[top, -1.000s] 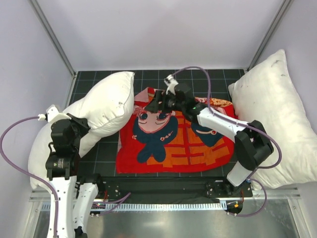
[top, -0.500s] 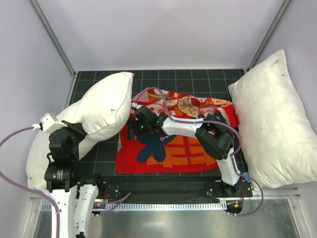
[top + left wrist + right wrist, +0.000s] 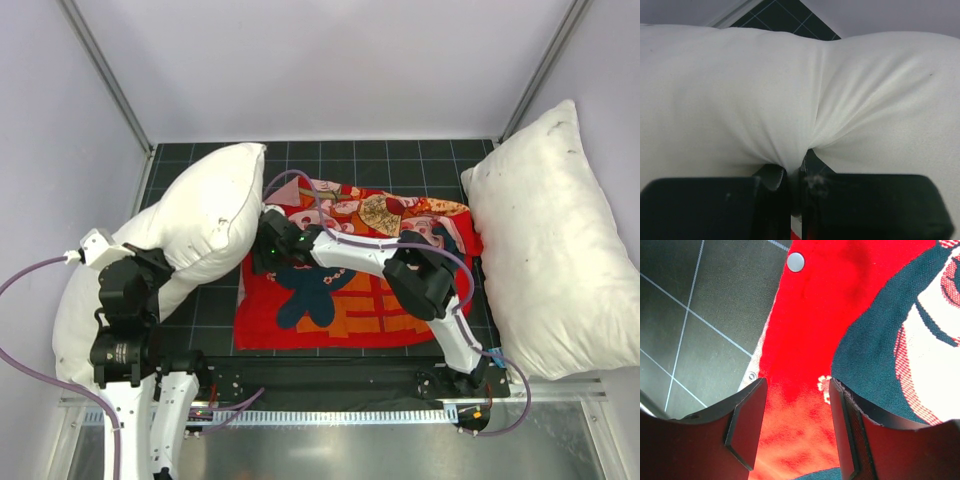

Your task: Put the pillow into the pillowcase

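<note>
Two jobs: left gripper [image 3: 795,175] clamps the pillow [image 3: 205,215]; right gripper [image 3: 797,390], jaws apart, should pinch only the top layer at the pillowcase [image 3: 380,305] left hem.

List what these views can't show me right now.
Top view: the right arm covers the upper-left corner of the pillowcase; the left arm covers the near end of the pillow.
Right wrist view: too close to tell whether the right gripper touches fabric.
Left wrist view: pillow fills it beyond the left gripper.
</note>
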Tool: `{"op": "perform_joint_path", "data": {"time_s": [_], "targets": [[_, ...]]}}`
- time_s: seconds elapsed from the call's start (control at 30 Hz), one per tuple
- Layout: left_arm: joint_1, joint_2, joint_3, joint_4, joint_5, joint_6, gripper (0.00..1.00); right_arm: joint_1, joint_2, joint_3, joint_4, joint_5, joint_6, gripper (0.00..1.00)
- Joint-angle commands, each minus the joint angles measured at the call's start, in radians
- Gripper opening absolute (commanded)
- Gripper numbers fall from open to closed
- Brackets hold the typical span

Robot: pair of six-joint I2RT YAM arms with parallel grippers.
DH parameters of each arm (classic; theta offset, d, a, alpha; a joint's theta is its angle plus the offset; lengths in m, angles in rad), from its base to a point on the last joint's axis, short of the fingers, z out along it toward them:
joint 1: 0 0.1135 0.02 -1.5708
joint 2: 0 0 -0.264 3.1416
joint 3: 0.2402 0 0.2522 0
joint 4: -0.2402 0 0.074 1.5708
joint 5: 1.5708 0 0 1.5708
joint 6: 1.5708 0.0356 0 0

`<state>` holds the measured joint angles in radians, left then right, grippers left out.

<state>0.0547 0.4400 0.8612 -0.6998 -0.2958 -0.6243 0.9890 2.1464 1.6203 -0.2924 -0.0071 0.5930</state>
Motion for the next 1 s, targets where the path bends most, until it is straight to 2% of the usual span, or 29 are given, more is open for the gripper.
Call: {"op": "perform_joint_path", "data": {"time_s": [0.0,0.3,0.63,0.73,0.77,0.83,0.9,0.97], "targets": [[0.025,-0.006,0.004,0.046,-0.132,0.026,0.01,0.034,0.018,0.076,-0.062,0.058,-0.022,0.6],[0.024,-0.011,0.004,0.046,-0.134,0.028,0.0,0.056,0.05,0.136,-0.136,0.067,-0.012,0.6],[0.025,0.005,0.007,0.049,-0.117,0.023,0.0,0.077,0.113,0.148,-0.05,0.019,0.06,0.58],[0.025,-0.004,0.007,0.046,-0.117,0.024,0.0,0.079,0.136,0.177,-0.067,0.021,0.064,0.47],[0.025,-0.009,0.007,0.046,-0.12,0.024,0.01,0.077,0.13,0.17,-0.06,0.019,0.067,0.37],[0.024,-0.021,0.004,0.048,-0.118,0.026,0.0,0.077,0.118,0.152,-0.047,0.019,0.07,0.24],[0.025,-0.026,0.004,0.046,-0.121,0.028,0.0,0.076,0.099,0.121,-0.053,0.032,0.07,0.04],[0.025,-0.032,0.004,0.046,-0.117,0.029,0.0,0.076,0.029,0.075,-0.054,0.087,0.07,0.04]]}}
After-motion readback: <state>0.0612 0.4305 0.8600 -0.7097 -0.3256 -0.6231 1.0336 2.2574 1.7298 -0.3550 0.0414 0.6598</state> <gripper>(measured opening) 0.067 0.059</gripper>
